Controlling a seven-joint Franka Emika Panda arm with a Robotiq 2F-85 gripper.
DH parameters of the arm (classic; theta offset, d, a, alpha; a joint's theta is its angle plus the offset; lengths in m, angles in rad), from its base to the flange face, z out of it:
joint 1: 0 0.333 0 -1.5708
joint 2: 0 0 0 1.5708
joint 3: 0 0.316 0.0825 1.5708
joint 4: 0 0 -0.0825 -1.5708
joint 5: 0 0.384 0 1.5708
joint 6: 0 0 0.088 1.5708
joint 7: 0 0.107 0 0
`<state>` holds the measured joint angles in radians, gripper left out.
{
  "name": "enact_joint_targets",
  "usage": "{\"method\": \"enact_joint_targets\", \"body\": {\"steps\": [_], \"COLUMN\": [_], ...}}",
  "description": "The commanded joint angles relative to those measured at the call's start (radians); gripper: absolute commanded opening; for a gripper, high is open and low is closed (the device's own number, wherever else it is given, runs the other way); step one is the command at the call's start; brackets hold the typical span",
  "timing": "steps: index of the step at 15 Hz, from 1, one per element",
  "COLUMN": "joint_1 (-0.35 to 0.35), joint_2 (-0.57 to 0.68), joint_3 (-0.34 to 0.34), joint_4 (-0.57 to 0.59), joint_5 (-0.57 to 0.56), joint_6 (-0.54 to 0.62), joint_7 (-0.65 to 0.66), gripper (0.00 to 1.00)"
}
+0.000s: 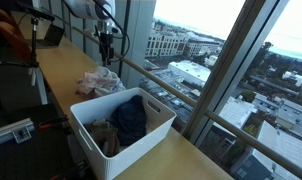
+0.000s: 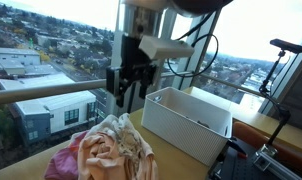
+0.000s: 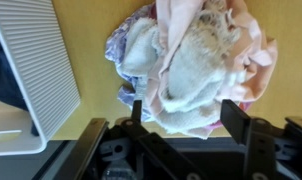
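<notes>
a heap [image 1: 99,82] of crumpled cloths is seen lying on a wooden counter [image 1: 61,70], just beside the white bin [image 1: 96,140], off the bin's long side that is farther from the camera in an exterior view. the gripper [image 1: 107,45] is held straight above the heap, close over its top and to the same side of the bin. nothing is gripped: in the wrist view the gripper [image 3: 186,110] is shown with its fingers [image 3: 137,112] spread wide, one to each side of the heap's [image 3: 191,60] crest. whether the fingertips are touching the cloth cannot be told. the heap is made up of a pink cloth, a white towelling piece and a flower-patterned piece, all bunched together. the bin's ribbed wall [image 3: 36,60] is caught at the edge of the wrist view, near the heap but apart from it. in an exterior view the gripper [image 2: 129,92] is seen hanging over the heap [image 2: 111,150], with the bin [image 2: 191,125] set just behind and beside them on the counter. the bin is partly filled, and a dark blue garment [image 1: 131,118] is draped inside it against the wall nearer the window [image 1: 221,60]. city buildings [image 1: 191,72] are seen through the glass beyond the bin.
</notes>
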<state>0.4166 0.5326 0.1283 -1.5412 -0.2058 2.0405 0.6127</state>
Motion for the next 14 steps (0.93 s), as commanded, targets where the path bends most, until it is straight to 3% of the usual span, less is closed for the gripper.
{"method": "enact_joint_targets", "body": {"steps": [1, 8, 14], "joint_1": [-0.063, -0.264, -0.413], "joint_2": [-0.178, -0.36, -0.316], "joint_3": [-0.039, -0.14, -0.222], "joint_4": [-0.13, -0.391, -0.565], "joint_5": [0.018, -0.021, 0.001], "joint_6": [-0.028, 0.085, 0.279], "joint_7": [-0.018, -0.068, -0.165], "gripper": [1.0, 1.0, 1.0]}}
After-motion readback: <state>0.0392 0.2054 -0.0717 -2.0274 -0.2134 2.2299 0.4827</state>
